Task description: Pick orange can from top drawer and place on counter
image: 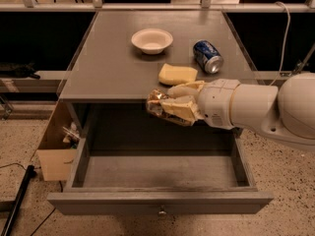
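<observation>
The gripper (170,106), reaching in from the right, is clenched on the orange can (155,102). It holds the can in the air at the middle of the counter's (108,63) front edge, above the open drawer (160,200). On the counter are a sponge (177,73) near the front edge, a blue can (207,56) lying toward the right edge, and a bowl (152,40) further back.

Cream gripper (170,102), over the grey top drawer (123,203), grips the gold-patterned orange can (154,102) beside the grey counter (110,58).
</observation>
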Tool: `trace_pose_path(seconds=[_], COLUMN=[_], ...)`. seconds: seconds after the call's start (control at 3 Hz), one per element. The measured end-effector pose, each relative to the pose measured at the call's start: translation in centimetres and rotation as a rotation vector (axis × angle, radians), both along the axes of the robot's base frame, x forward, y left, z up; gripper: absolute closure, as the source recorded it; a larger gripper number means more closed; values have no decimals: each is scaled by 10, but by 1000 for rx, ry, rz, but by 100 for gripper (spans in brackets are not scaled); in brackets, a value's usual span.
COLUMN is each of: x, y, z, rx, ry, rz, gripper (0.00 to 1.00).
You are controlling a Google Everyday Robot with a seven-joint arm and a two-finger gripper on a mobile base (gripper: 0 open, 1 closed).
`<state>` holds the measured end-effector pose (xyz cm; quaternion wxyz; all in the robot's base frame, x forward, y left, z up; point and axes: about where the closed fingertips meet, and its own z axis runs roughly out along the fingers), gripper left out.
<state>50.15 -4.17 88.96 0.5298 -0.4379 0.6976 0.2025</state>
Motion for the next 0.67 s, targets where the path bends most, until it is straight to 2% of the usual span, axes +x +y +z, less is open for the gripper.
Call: trace_pose_path(seconds=[0.33, 0.67], x=[0, -1], y=[-2, 8], z=[1, 16], rx=[0, 6], ry=[-3, -45], rz=[-3, 16], gripper=[100, 100])
